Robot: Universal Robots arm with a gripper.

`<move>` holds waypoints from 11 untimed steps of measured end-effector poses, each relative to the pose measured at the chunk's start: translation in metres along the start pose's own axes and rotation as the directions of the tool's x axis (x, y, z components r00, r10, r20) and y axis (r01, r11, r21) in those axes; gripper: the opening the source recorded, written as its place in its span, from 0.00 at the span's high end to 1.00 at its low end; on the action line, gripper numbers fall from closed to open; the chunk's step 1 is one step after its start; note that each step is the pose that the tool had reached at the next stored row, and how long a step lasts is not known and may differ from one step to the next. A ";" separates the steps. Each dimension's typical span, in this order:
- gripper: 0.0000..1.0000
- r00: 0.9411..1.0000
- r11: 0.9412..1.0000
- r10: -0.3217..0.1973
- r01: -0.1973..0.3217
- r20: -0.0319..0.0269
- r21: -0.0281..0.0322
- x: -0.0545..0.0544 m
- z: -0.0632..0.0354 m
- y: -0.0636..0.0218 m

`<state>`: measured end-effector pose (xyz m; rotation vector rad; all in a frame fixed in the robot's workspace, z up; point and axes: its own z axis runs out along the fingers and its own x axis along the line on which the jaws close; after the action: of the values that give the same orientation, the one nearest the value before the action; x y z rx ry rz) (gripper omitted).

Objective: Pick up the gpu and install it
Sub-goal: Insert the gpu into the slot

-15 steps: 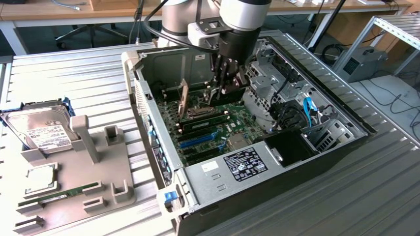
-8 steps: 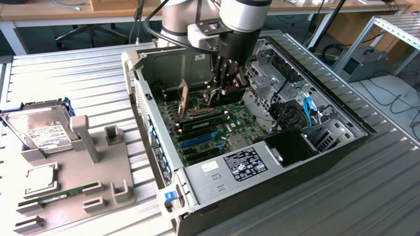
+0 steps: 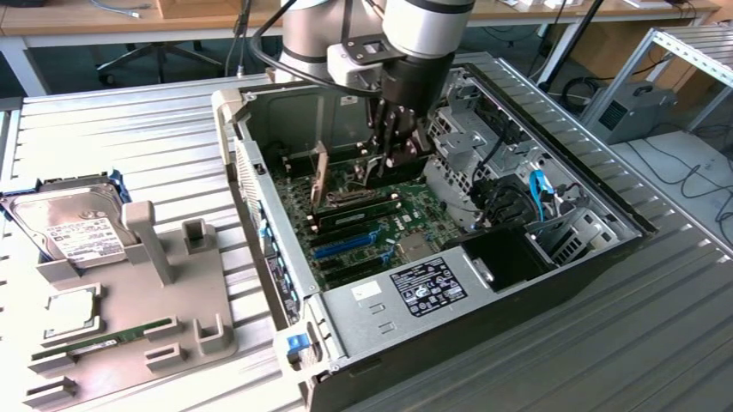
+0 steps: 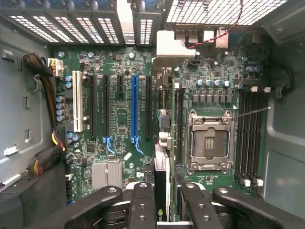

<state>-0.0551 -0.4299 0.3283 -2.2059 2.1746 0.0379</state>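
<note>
The gpu (image 4: 161, 183) is seen edge-on in the wrist view as a thin black card running away from the fingers, with its silver bracket (image 4: 169, 47) at the case's rear slots. My gripper (image 4: 167, 210) is shut on it, one black finger (image 4: 142, 205) on each side. The card stands over the green motherboard (image 4: 119, 143), between the blue slot (image 4: 135, 109) and the CPU socket (image 4: 209, 138). In the exterior view my gripper (image 3: 390, 154) reaches straight down into the open computer case (image 3: 275, 283), with the gpu (image 3: 396, 172) below the fingers. Whether it touches a slot is hidden.
Black memory slots (image 4: 250, 133) lie beyond the socket, and a cable bundle (image 4: 45, 81) hangs along the case wall. Outside the case, on the exterior view's left, a grey fixture (image 3: 172, 343) holds a silver hard drive (image 3: 69, 227), a processor (image 3: 69, 313) and a green memory stick (image 3: 103, 339).
</note>
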 end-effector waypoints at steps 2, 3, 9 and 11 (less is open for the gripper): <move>0.74 1.000 1.000 0.000 0.000 0.000 0.000 0.000 0.0004 0.0002; 0.74 1.000 1.000 0.000 0.000 0.000 0.000 0.000 0.0005 0.0002; 0.74 1.000 1.000 0.000 0.000 0.000 0.000 0.002 0.0018 0.0006; 0.74 1.000 1.000 0.000 0.000 0.000 0.000 0.002 0.0021 0.0007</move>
<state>-0.0558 -0.4317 0.3261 -2.2060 2.1747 0.0378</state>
